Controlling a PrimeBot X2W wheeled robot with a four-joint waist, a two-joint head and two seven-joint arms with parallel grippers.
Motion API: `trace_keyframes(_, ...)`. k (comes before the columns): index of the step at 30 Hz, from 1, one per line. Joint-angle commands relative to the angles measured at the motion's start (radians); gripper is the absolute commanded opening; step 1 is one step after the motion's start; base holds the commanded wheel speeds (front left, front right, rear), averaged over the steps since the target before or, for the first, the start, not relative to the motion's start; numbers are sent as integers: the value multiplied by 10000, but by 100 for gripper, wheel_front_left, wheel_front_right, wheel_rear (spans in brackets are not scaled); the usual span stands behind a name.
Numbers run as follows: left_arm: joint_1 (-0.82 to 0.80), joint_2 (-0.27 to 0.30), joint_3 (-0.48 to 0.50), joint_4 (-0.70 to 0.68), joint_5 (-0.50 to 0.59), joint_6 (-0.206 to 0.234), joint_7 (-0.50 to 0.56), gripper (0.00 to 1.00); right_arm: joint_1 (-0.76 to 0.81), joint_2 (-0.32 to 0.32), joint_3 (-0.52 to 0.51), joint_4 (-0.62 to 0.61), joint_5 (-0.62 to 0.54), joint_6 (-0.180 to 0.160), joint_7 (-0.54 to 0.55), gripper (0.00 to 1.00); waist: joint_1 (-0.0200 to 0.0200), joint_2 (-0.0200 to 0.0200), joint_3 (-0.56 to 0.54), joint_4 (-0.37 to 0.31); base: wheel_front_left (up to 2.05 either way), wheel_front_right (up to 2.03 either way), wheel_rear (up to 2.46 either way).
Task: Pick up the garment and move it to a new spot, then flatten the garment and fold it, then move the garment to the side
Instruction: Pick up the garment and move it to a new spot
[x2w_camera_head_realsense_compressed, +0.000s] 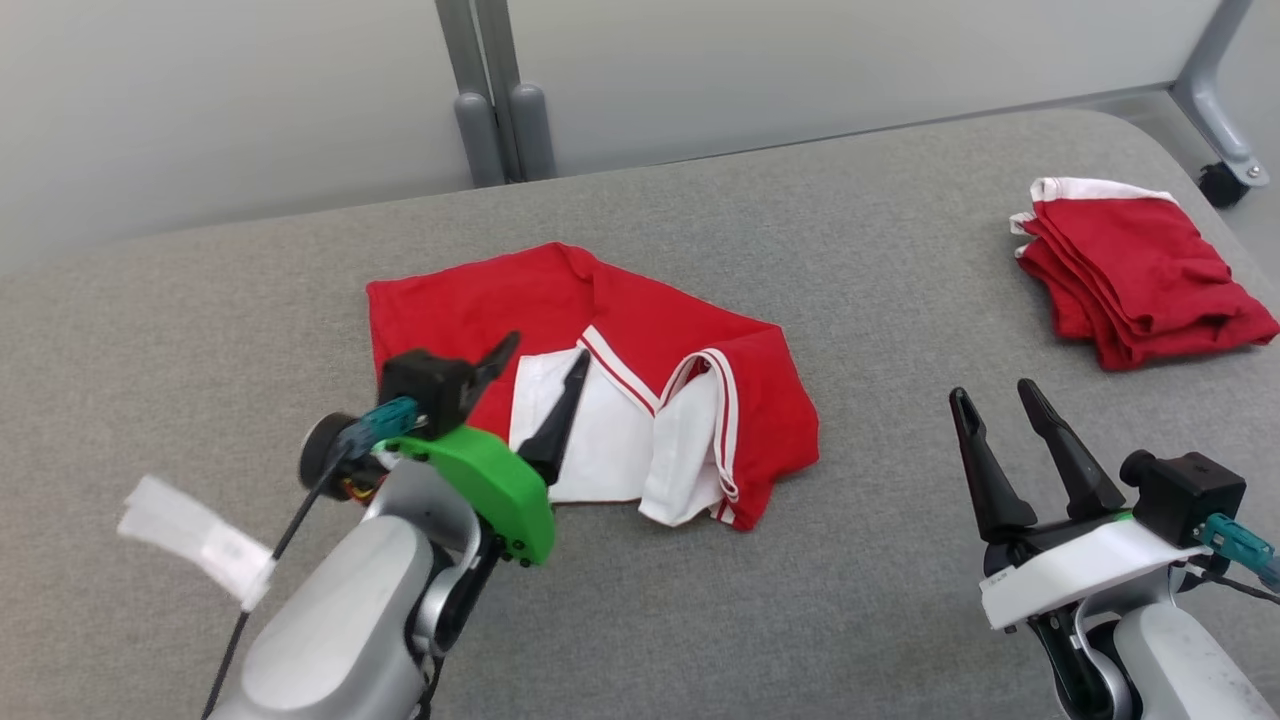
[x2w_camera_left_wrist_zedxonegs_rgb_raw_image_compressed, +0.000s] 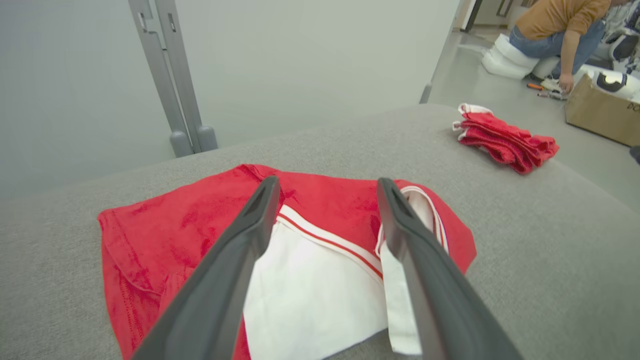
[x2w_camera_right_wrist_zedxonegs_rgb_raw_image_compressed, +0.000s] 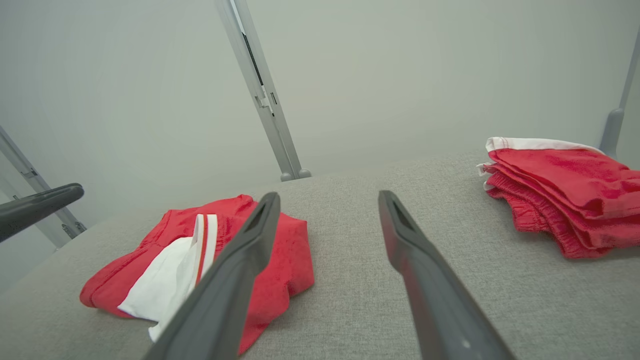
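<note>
- The bench (x2w_camera_head_realsense_compressed: 900, 560) has a grey felt-like cover and a rounded far right corner. A pale partition wall on grey metal posts (x2w_camera_head_realsense_compressed: 490, 60) stands behind its far edge.
- In the left wrist view, a person (x2w_camera_left_wrist_zedxonegs_rgb_raw_image_compressed: 560, 25) crouches on the floor past the bench's right edge, beside a cardboard box (x2w_camera_left_wrist_zedxonegs_rgb_raw_image_compressed: 600, 110).
- From left to right, bare grey cover runs along the left edge, across the whole near edge, and in a broad strip through the middle of the bench.
- The left end effector (x2w_camera_head_realsense_compressed: 546, 348) hangs over the near left part of the garment (x2w_camera_head_realsense_compressed: 650, 330). Its two fingers are spread wide with nothing between them. I cannot tell whether they touch the cloth.
- The garment lies left of the bench's centre, folded into a rough rectangle. It is red, with two white sleeve panels with red stripes turned up on its near side.
- The right end effector (x2w_camera_head_realsense_compressed: 994, 392) stands near the near right corner, spread wide and empty. It is well apart from the garment, with bare cover beneath it.
- A second red piece with white trim (x2w_camera_head_realsense_compressed: 1140, 270) lies folded at the far right corner, close to the right edge.
</note>
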Motion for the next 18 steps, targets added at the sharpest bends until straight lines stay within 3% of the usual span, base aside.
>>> trace_keyframes(1,506,245,246,-372,-127,277,-246,100,194,-39,-33,-45,-47,-12,-24,100,0,0,-452,471,0,0,0)
trace_keyframes(10,3727,1733,2433,-3454,497,2366,-2405,100,767,20,-500,-435,-66,-14,-24,100,0,0,-613,519,0,0,0)
trace_keyframes(14,4684,1515,2945,-4439,1002,2603,-2459,100,1006,-10,-722,-567,-85,-13,-24,100,0,0,-549,624,0,0,0)
trace_keyframes(18,5109,1217,3186,-4732,1310,2428,-2460,100,1030,-42,-672,-583,-121,-13,-24,100,0,0,-548,695,0,0,0)
